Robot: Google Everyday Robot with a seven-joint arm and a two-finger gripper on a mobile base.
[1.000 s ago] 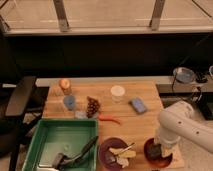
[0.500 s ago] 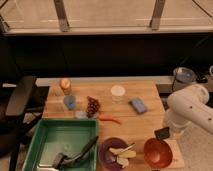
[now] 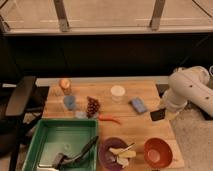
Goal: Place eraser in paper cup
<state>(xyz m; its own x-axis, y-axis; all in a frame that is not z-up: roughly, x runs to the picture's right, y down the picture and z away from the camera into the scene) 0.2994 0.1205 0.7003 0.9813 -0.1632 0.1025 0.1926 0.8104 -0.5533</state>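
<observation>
Arm lifted clear of red bowl (image 3: 158, 151), now higher, at counter's (image 3: 142, 127) right edge. Pincer (image 3: 161, 111) pressed together, pinching nothing that shows. Paper cup (image 3: 117, 93) well left of pincer, light-blue block (image 3: 138, 105) between. Pick and carry to cup remain.

Claw shut on nothing that shows, right of upright white paper cup (image 3: 117, 93).

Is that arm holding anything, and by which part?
No: the end effector, over the right edge of the table, is shut on nothing that shows.
</observation>
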